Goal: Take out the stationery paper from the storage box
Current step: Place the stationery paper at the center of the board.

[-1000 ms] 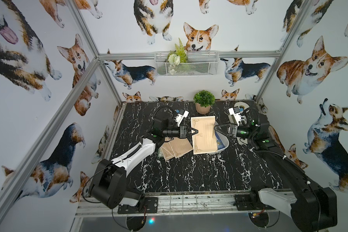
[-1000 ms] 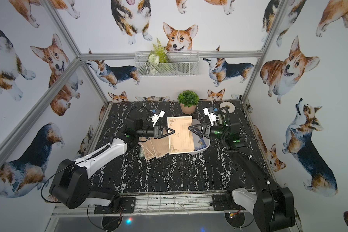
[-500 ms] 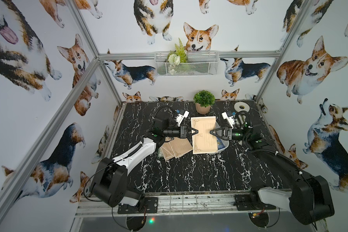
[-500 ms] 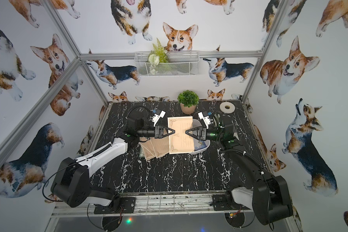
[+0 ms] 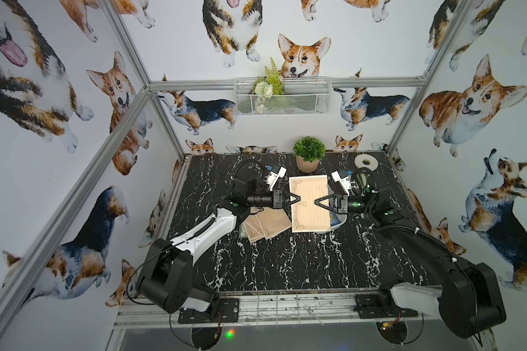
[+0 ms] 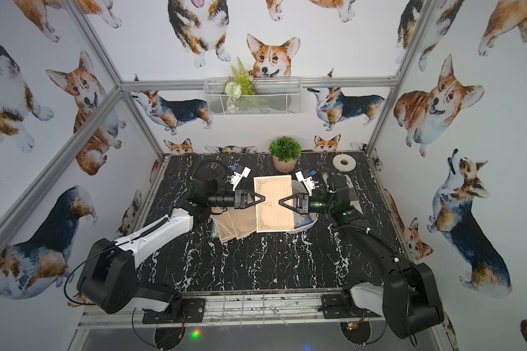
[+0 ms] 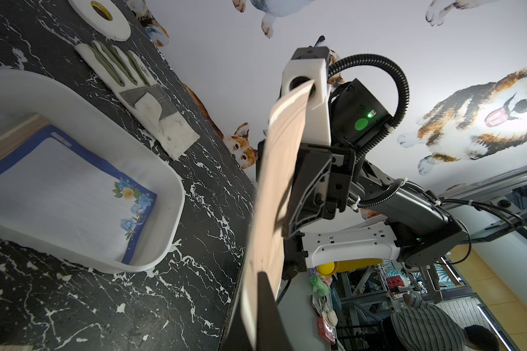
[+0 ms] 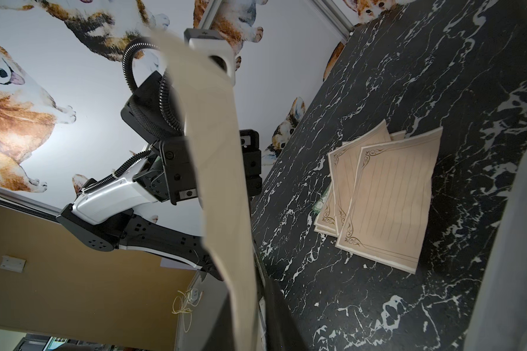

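A tan ruled sheet of stationery paper hangs level above the storage box. My left gripper is shut on its left edge. At its right edge my right gripper has a finger on each side of the sheet, with a thin gap still showing. A white sheet with a blue floral border lies in the box. Several tan sheets are fanned out on the table under my left arm.
A grey-and-white glove lies beside the box, under my right arm. A white tape roll and a potted plant stand at the back of the table. A wire basket hangs on the back wall.
My right gripper has moved left to the sheet's right edge and its jaws have narrowed around it. The left gripper has kept still with the sheet.
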Action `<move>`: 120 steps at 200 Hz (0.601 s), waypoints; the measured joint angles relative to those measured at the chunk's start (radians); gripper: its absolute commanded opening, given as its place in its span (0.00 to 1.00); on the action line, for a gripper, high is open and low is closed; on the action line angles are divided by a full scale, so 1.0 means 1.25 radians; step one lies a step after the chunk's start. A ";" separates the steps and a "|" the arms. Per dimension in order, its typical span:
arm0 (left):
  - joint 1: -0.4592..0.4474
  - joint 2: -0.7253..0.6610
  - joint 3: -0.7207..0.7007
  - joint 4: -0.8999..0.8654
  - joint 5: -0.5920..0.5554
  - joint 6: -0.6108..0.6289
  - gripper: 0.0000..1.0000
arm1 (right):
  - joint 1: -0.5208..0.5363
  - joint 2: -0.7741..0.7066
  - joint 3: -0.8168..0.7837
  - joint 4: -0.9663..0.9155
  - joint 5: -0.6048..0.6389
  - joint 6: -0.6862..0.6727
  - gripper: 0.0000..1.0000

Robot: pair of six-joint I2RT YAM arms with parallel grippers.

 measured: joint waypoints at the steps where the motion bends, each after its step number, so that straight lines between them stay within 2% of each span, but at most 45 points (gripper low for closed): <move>1: 0.000 0.000 0.000 0.000 0.000 0.000 0.00 | 0.000 0.000 0.001 -0.002 0.000 -0.001 0.00; 31: 0.000 0.000 0.002 -0.005 0.000 0.006 0.00 | 0.001 -0.002 0.009 -0.022 0.001 -0.018 0.01; 37: 0.000 0.000 0.003 -0.006 0.000 0.006 0.00 | 0.001 -0.002 0.009 -0.029 0.001 -0.016 0.27; 40: 0.000 -0.001 0.003 -0.007 0.000 0.007 0.00 | 0.001 -0.002 0.009 -0.030 0.003 -0.021 0.45; 44: 0.000 -0.002 0.003 -0.010 -0.001 0.009 0.00 | 0.001 -0.002 0.009 -0.031 0.006 -0.019 0.59; 49: 0.001 -0.005 0.003 -0.013 -0.002 0.009 0.00 | 0.001 -0.002 0.009 -0.033 0.008 -0.020 0.69; 58: 0.004 -0.011 0.003 -0.025 -0.006 0.015 0.00 | 0.001 -0.002 0.010 -0.044 0.015 -0.023 0.76; 77: 0.028 -0.035 0.000 -0.055 -0.034 0.030 0.00 | 0.001 -0.002 0.021 -0.083 0.031 -0.043 0.82; 120: 0.146 -0.082 -0.048 -0.104 -0.106 0.023 0.00 | 0.001 -0.018 0.045 -0.204 0.126 -0.111 0.84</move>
